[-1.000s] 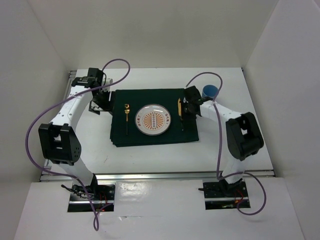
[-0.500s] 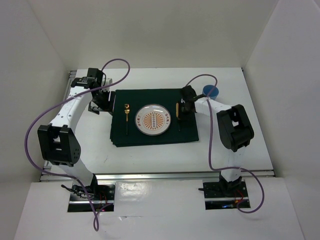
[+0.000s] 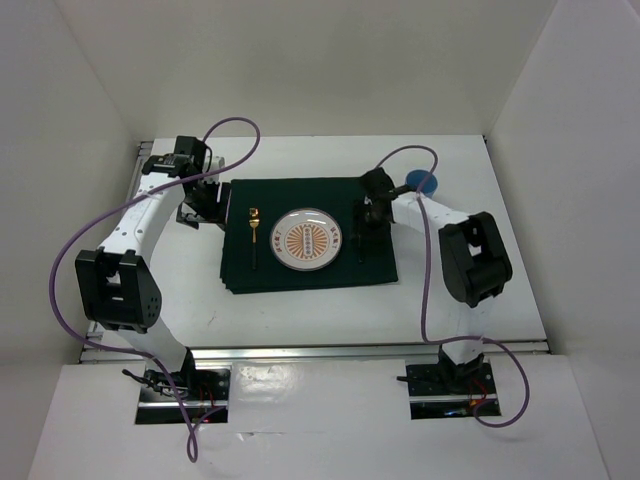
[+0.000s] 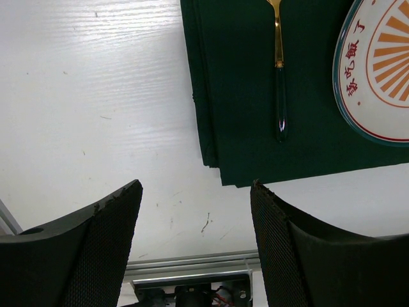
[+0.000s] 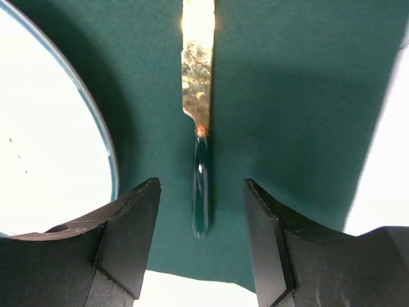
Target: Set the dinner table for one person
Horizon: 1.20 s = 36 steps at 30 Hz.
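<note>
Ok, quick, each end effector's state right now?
Left end effector: open, empty.
Right end effector: open, straddling the knife, not gripping it.

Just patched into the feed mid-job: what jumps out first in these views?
The plate with the orange sunburst, centred on the dark green mat, draws the eye first. Just right of it lies a gold-bladed knife, the right gripper over its dark handle, jaws open, not touching. A blue cup sits on the white table beyond the mat's far right corner.
</note>
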Motion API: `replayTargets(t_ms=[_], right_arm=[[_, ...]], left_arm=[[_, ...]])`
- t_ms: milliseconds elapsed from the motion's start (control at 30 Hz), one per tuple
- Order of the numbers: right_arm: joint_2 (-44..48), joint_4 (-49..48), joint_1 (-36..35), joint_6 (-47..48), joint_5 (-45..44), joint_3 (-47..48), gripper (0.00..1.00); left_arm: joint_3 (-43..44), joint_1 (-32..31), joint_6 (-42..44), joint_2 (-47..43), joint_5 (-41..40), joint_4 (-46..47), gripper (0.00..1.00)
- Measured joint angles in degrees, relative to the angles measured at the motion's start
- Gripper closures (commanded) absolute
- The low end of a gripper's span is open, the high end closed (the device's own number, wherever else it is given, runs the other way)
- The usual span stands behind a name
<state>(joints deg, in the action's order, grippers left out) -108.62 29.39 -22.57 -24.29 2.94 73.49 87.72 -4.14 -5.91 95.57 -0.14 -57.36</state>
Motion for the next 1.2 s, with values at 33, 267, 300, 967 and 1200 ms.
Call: replayTargets(t_ms=[33, 267, 300, 967, 1200], right_arm=[[0.55, 1.6, 0.0, 0.2, -0.74, 0.63, 0.38], [6.95, 10.6, 1.86, 3.63, -7.67, 16.63, 0.35], [8.04, 10.84, 3.3, 4.46, -8.0, 19.54, 0.35], [-3.72, 13.44, 27.98, 9.62, 1.22, 28.59, 0.45], [-4.57, 13.0, 28.06, 8.61, 3.15, 24.85, 1.0]], left_arm=[[0.0, 0.0, 0.02, 0.0, 0.0, 0.0, 0.24], [-0.48, 0.0, 0.15, -0.22, -0.11, 0.17, 0.24], [-0.61, 0.0, 0.15, -0.33, -0.26, 0.17, 0.24], [-4.39, 0.0, 1.2, -3.45, -2.62, 1.14, 0.24], [-4.55, 0.28, 1.29, -3.93, -2.67, 1.29, 0.24]])
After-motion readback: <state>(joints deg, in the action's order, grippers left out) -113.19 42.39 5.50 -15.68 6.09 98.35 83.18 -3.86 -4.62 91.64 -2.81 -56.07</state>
